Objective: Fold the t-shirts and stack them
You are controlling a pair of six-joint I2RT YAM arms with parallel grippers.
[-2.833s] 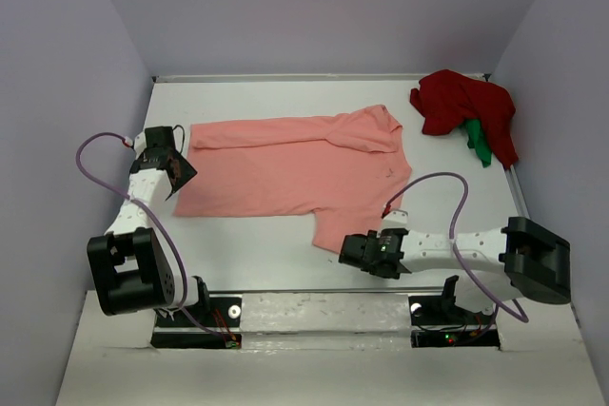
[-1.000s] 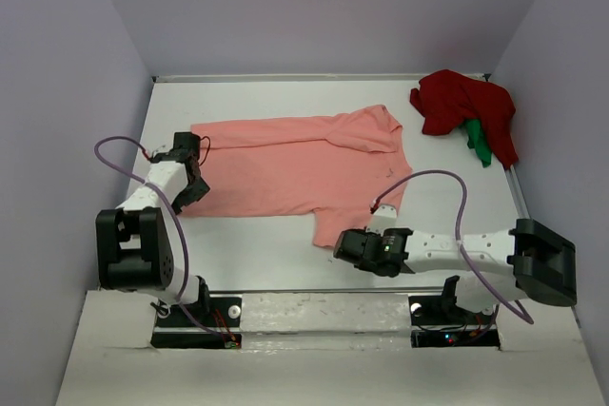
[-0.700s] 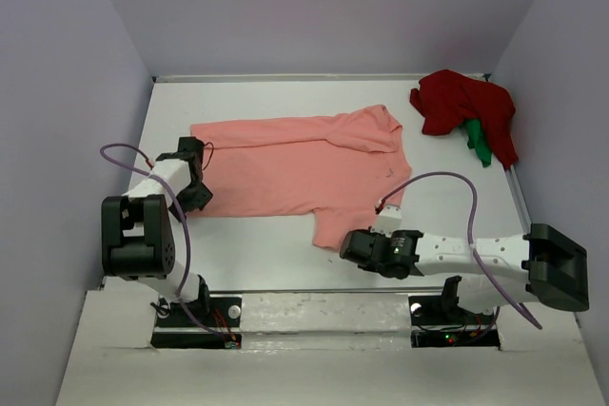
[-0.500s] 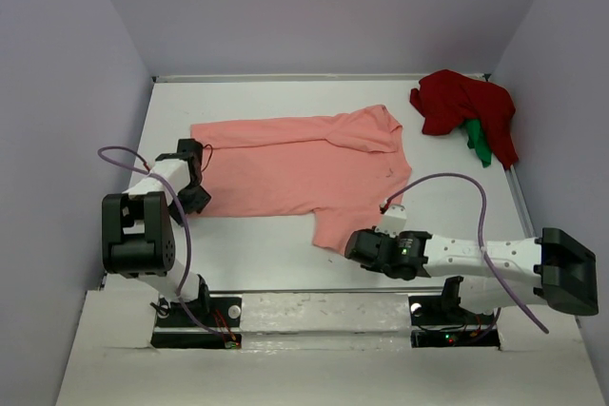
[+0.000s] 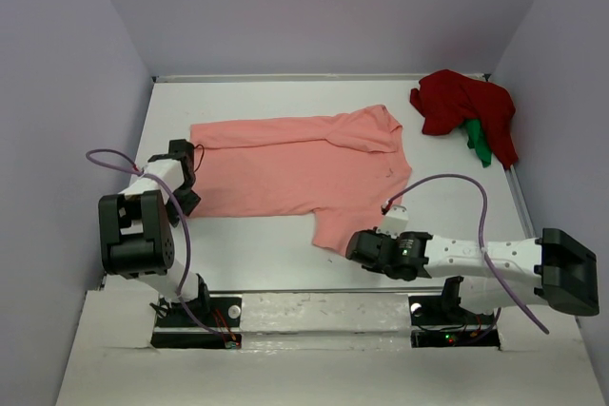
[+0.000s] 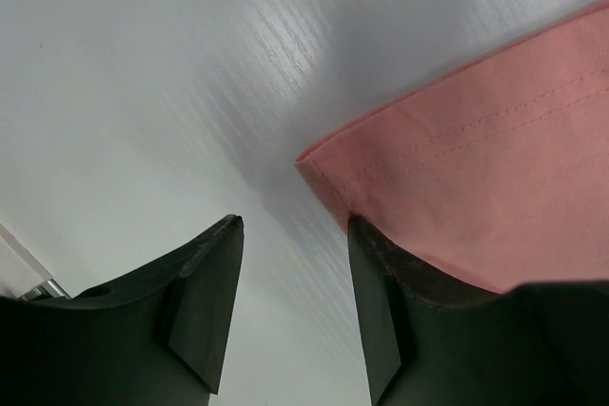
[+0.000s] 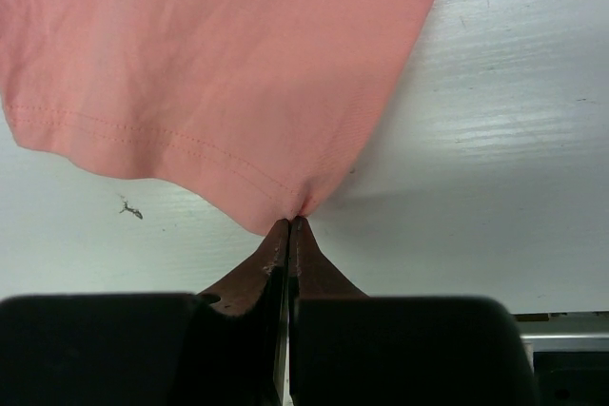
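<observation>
A salmon-pink t-shirt (image 5: 285, 166) lies spread flat mid-table. A dark red t-shirt (image 5: 464, 104) is crumpled at the back right, and a bit of green t-shirt (image 5: 480, 145) pokes out beneath it. My left gripper (image 5: 186, 203) is at the pink shirt's near left corner. In the left wrist view that gripper (image 6: 293, 221) is open: the shirt (image 6: 476, 178) corner lies just ahead of the gap and the right finger (image 6: 381, 301) rests over the hem. My right gripper (image 5: 349, 246) is shut on the pink shirt's near lower edge; the right wrist view shows the gripper (image 7: 291, 222) pinching the shirt (image 7: 219, 54) hem.
The white table (image 5: 247, 259) is boxed in by lilac walls on the left, back and right. Purple cables loop above both arms. The arm bases and a mounting rail (image 5: 324, 316) run along the near edge.
The left gripper has come down at the shirt's corner and its jaws have narrowed a little. The right gripper has hardly moved but has closed on the hem.
</observation>
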